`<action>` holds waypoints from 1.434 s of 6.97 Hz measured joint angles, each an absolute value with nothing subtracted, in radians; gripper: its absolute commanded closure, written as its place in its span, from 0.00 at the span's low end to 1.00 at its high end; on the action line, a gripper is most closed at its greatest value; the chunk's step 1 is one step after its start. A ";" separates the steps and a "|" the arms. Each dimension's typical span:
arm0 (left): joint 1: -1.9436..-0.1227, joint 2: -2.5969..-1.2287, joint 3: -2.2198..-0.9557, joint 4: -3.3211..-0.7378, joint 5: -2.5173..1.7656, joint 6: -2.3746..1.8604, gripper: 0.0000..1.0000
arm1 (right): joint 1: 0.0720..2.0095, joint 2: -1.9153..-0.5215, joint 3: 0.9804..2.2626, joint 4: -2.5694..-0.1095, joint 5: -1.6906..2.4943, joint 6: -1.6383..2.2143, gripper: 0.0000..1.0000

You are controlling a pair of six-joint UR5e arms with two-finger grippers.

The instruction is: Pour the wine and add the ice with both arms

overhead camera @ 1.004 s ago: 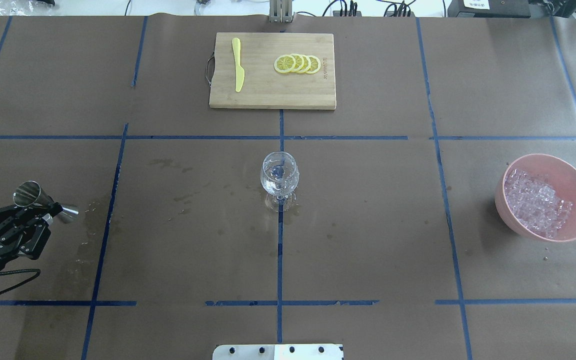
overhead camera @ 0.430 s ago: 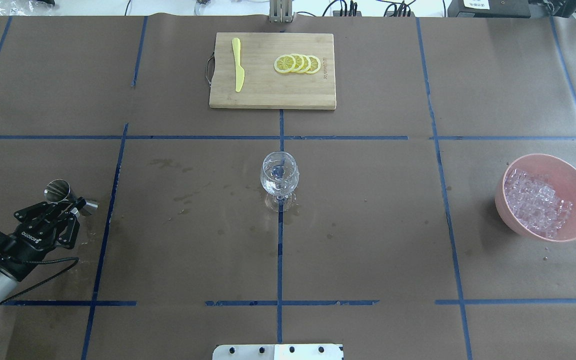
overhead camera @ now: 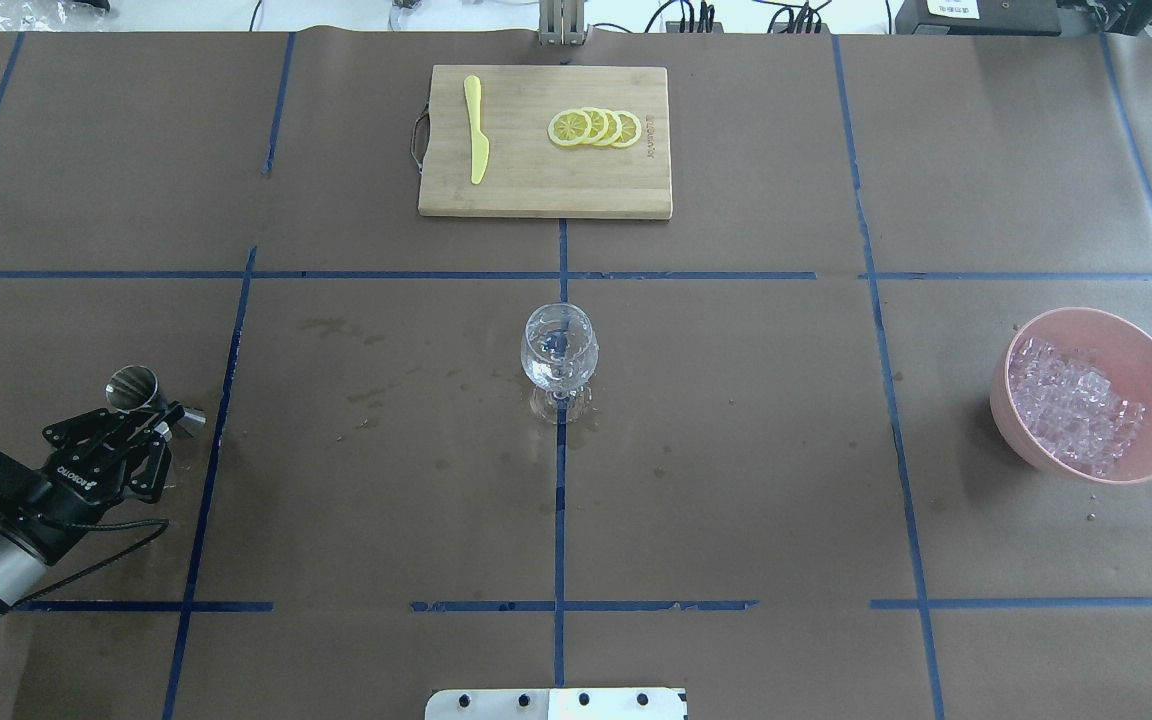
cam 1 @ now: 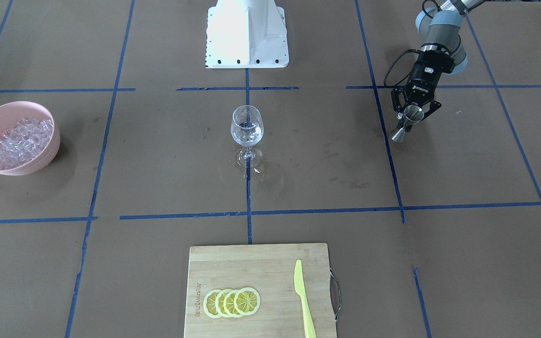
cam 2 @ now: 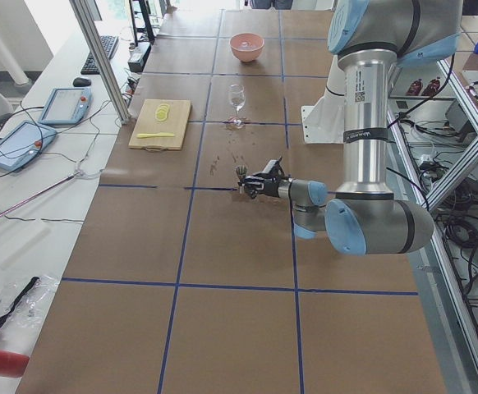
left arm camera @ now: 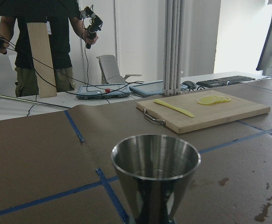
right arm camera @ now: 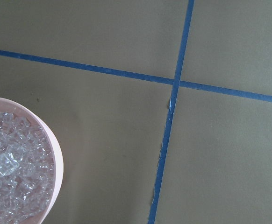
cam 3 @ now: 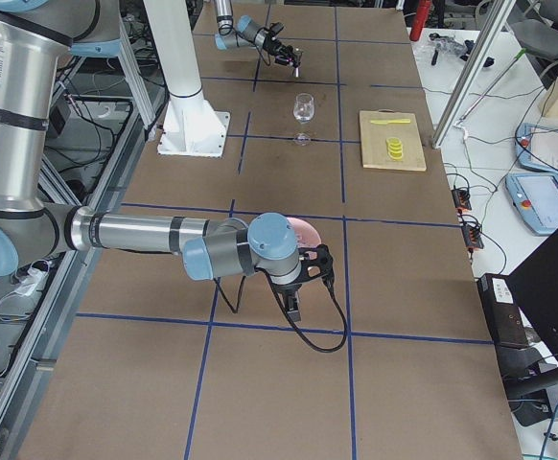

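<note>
My left gripper (overhead camera: 158, 425) is shut on a steel jigger (overhead camera: 135, 386) low over the table's left part, well left of the wine glass (overhead camera: 558, 348). The jigger (left arm camera: 155, 171) stands about upright in the left wrist view, and it also shows beside the blue tape line (cam 1: 408, 120). The clear stemmed glass (cam 1: 247, 129) stands at the table's centre. Ice (overhead camera: 1072, 405) fills a pink bowl (overhead camera: 1151, 345) at the right; the ice (right arm camera: 10, 172) shows again in the right wrist view. My right gripper (cam 3: 296, 299) hangs by the bowl, fully open.
A wooden cutting board (overhead camera: 544, 190) with lemon slices (overhead camera: 595, 128) and a yellow knife (overhead camera: 476, 130) lies at the far middle. Wet stains (cam 1: 251, 166) surround the glass foot. The white pedestal (cam 1: 247, 35) stands at the near edge. A person (left arm camera: 42, 46) stands beyond the table.
The left gripper has carried the jigger to the right and lower toward the table, turning it more upright. Glass, bowl and board have not moved.
</note>
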State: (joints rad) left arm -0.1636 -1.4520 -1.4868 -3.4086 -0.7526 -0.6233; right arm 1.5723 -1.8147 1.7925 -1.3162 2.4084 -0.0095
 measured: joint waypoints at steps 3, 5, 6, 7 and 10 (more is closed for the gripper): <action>-0.164 -1.452 -1.485 -3.384 -0.787 -0.671 1.00 | 1.572 -1.815 1.790 -1.316 2.408 -0.010 0.00; -0.164 -1.451 -1.473 -3.382 -0.791 -0.684 0.97 | 1.572 -1.815 1.790 -1.316 2.408 -0.011 0.00; -0.164 -1.450 -1.469 -3.382 -0.791 -0.686 0.94 | 1.572 -1.816 1.790 -1.316 2.408 -0.011 0.00; -0.164 -1.450 -1.465 -3.382 -0.791 -0.687 0.90 | 1.572 -1.816 1.792 -1.316 2.408 -0.010 0.00; -0.163 -1.450 -1.456 -3.382 -0.791 -0.686 0.62 | 1.572 -1.816 1.794 -1.316 2.408 -0.010 0.00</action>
State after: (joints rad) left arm -0.1633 -1.4497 -1.4563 -3.3824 -0.7914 -0.6862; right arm 1.5724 -1.8162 1.7941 -1.3161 2.4083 -0.0096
